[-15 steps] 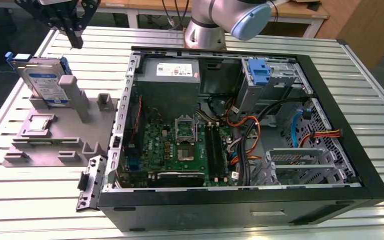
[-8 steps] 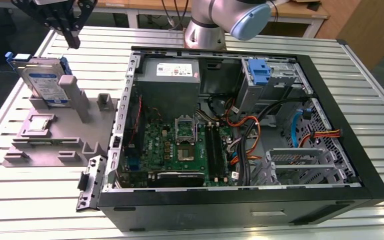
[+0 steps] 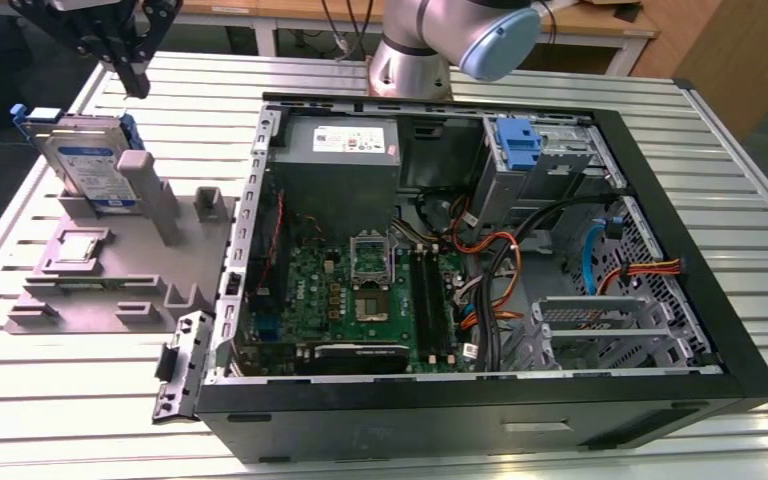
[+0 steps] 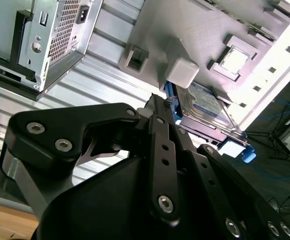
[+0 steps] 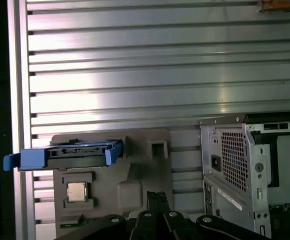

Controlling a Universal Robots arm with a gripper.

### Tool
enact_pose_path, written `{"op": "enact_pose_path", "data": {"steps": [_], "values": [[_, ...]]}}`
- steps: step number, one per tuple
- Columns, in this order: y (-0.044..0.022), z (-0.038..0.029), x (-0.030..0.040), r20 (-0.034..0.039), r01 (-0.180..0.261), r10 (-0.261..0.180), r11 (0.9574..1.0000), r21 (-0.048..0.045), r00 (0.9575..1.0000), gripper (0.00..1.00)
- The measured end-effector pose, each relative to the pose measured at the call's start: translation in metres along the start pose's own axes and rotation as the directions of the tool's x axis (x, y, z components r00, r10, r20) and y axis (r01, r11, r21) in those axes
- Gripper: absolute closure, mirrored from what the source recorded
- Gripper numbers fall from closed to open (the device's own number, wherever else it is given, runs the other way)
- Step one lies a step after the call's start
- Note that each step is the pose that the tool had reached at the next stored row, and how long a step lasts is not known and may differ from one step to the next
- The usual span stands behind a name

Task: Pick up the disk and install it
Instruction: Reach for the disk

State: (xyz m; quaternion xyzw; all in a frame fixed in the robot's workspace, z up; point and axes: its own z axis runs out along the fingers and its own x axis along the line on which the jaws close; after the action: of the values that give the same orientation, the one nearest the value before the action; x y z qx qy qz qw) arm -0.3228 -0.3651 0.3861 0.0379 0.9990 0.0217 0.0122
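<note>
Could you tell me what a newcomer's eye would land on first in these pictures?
The open computer case dominates the exterior view, lying on the slatted metal table with its motherboard and cables exposed. At the exterior view's left, the disk stands upright in a grey fixture, with the gripper hovering above it.

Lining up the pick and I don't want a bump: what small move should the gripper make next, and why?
Probably open the jaws first. The gripper hangs above the disk, apart from it and shut on nothing. The disk stands on edge in the grey holder, so the gripper could not straddle it as it is.
</note>
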Motion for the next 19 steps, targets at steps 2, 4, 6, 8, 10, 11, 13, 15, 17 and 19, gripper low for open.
{"op": "enact_pose_path", "data": {"steps": [2, 4, 6, 8, 10, 11, 13, 15, 17, 19], "values": [[-0.0002, 0.0002, 0.0022, 0.0, 0.0, 0.0, 1.0, 0.0, 1.0, 0.9], [-0.0003, 0.0004, 0.0032, 0.0001, 0.0, 0.0, 1.0, -0.0001, 1.0, 0.9], [-0.0003, 0.0003, 0.0036, 0.0, 0.0, 0.0, 1.0, 0.0, 1.0, 0.9], [-0.0003, 0.0004, 0.004, 0.0, 0.0, 0.0, 1.0, 0.0, 1.0, 0.9], [-0.0004, 0.0004, 0.0043, 0.0, 0.0, 0.0, 1.0, 0.0, 1.0, 0.9], [-0.0004, 0.0004, 0.0045, 0.0, 0.0, 0.0, 1.0, 0.0, 1.0, 0.9], [-0.0004, 0.0004, 0.0049, 0.0, 0.0, 0.0, 1.0, 0.0, 1.0, 0.9], [-0.0004, 0.0004, 0.0053, 0.0, 0.0, 0.0, 1.0, 0.0, 1.0, 0.9], [-0.0004, 0.0004, 0.0055, 0.0, 0.0, 0.0, 1.0, 0.0, 1.0, 0.9], [-0.0004, 0.0004, 0.0057, 0.0, 0.0, 0.0, 1.0, 0.0, 1.0, 0.9]]}}
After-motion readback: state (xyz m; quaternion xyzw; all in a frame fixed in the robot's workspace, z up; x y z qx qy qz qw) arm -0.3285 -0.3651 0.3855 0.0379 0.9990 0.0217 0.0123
